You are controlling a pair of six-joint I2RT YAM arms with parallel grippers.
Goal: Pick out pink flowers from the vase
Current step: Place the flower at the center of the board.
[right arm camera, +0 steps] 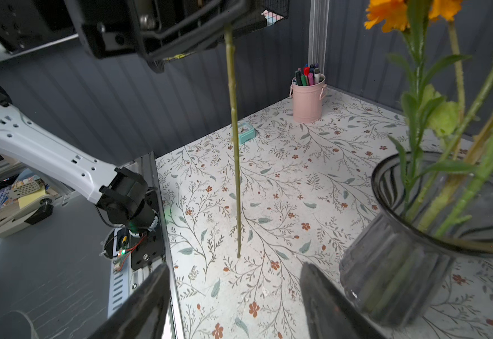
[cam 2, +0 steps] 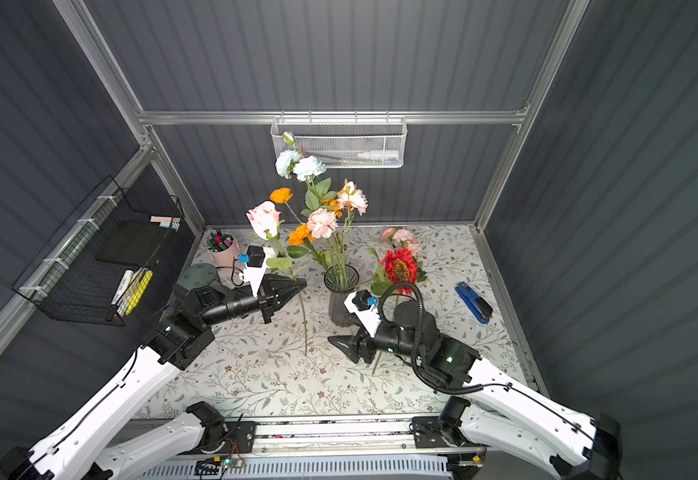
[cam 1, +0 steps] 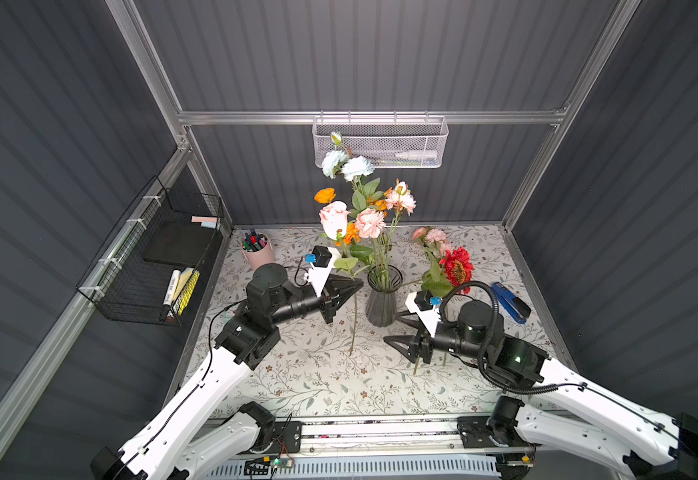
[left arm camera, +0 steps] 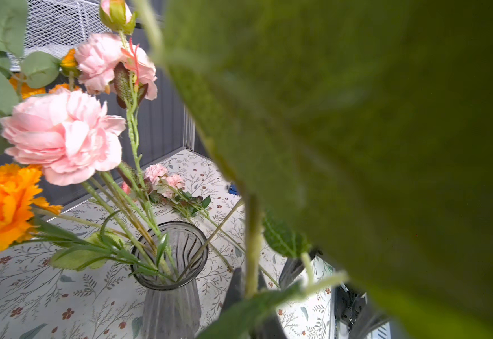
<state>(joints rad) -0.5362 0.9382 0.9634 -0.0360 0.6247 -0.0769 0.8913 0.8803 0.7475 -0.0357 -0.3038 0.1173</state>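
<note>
Vase (cam 1: pixel 382 307), one, mid-table: holds two pink blooms (cam 1: pixel 370 222), two white-blue carnations (cam 1: pixel 345 164) and orange blooms (cam 1: pixel 325 195). One pink rose (cam 1: pixel 334 218) is out of the vase, just left of it, stem hanging toward the table. Left gripper (cam 1: pixel 359 286): jaws pinch that stem. One pink sprig (cam 1: pixel 432 237) lies toward the rear edge, right of the vase, beside one red bloom (cam 1: pixel 457 266). Right gripper (cam 1: pixel 395 330): jaws spread, well above the table in front of the vase. Pink cup (cam 1: pixel 258 255), rear left corner: pens.

Lab test cell: aluminium frame (cam 1: pixel 364 117), grey panels (cam 1: pixel 380 54), arm rail (cam 1: pixel 380 432)
</note>
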